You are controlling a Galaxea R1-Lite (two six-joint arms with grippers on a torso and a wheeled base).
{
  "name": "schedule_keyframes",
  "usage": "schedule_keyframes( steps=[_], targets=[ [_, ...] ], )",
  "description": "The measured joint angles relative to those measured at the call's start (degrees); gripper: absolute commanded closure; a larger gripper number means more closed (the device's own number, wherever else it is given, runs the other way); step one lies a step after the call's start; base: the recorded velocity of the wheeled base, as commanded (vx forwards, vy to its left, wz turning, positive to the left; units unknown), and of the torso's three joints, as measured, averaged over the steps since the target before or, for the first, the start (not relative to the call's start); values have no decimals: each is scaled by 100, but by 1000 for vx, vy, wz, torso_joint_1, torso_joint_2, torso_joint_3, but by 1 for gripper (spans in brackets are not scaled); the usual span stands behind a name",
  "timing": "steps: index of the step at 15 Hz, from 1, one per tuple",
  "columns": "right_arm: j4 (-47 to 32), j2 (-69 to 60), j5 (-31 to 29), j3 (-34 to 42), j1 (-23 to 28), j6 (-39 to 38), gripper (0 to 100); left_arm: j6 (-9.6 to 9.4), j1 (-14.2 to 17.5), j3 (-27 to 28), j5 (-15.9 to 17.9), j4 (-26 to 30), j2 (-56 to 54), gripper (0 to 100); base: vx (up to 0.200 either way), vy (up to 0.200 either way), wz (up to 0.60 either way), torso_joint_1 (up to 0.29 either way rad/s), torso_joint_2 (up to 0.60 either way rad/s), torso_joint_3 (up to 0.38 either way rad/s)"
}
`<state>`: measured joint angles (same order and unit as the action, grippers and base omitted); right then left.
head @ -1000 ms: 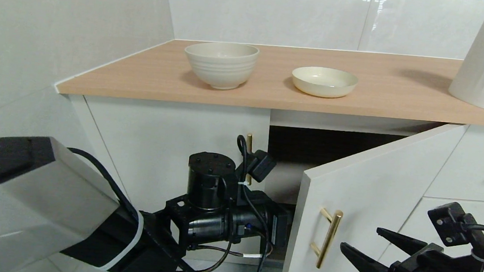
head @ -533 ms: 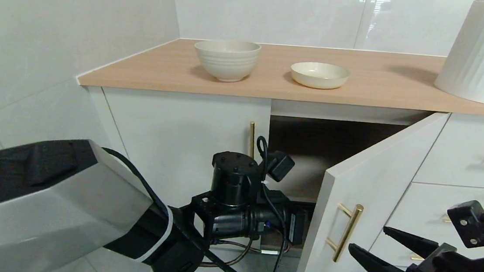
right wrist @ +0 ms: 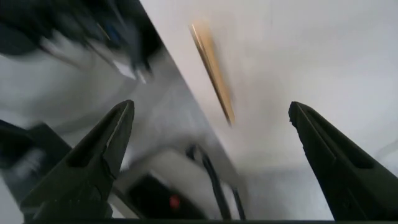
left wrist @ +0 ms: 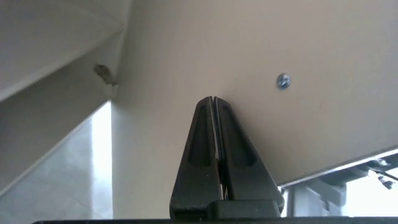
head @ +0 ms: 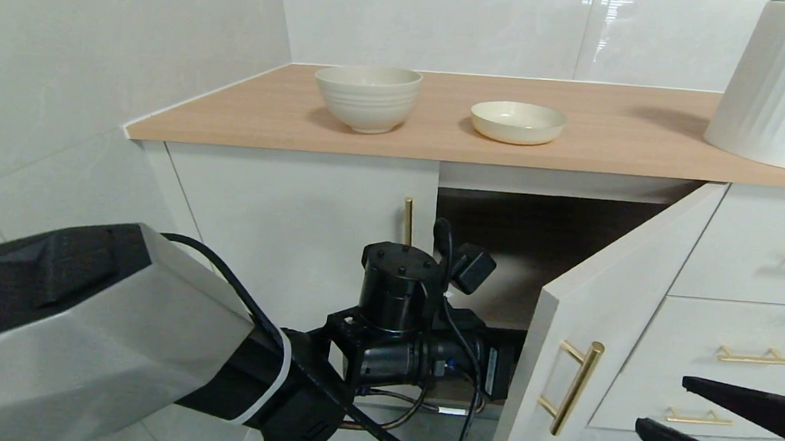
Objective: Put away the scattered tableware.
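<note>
You have a bowl [head: 368, 96] and, at its 3 o'clock, a shallow dish [head: 518, 121], both in smooth cream glaze like ceramic, on a matt wood-grain tabletop [head: 620, 137] backed by glossy wall tiles [head: 453, 20]. The cabinet door [head: 613, 297] is smooth matt white with a shiny brass-coloured metal handle [head: 573, 387]. Your right end effector [head: 661, 402] and left end effector [left wrist: 212, 102] look like matt black plastic.
</note>
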<state>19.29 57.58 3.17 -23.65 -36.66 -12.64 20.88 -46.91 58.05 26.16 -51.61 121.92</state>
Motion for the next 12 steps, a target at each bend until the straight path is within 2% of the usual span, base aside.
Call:
schedule_keyframes(
  steps=[1, 3, 6, 12],
  targets=[
    [-21, -154, -9, -83, 9, 2, 0, 2, -28, 68, -57, 110, -17, 100, -200, 0, 0, -7, 2, 7],
    [-29, -354, -28, -184, 17, 6, 0, 0, -99, 206, -143, 222, -26, 100, 0, 0, 0, 0, 0, 0],
    [-49, -549, -28, -297, 22, 6, 0, 0, -334, 377, -95, 293, 13, 100, 0, 0, 0, 0, 0, 0],
    [-130, -610, 13, -344, 196, 6, 0, 2, -413, 424, -172, 286, 44, 100, 0, 0, 0, 0, 0, 0]
  ],
)
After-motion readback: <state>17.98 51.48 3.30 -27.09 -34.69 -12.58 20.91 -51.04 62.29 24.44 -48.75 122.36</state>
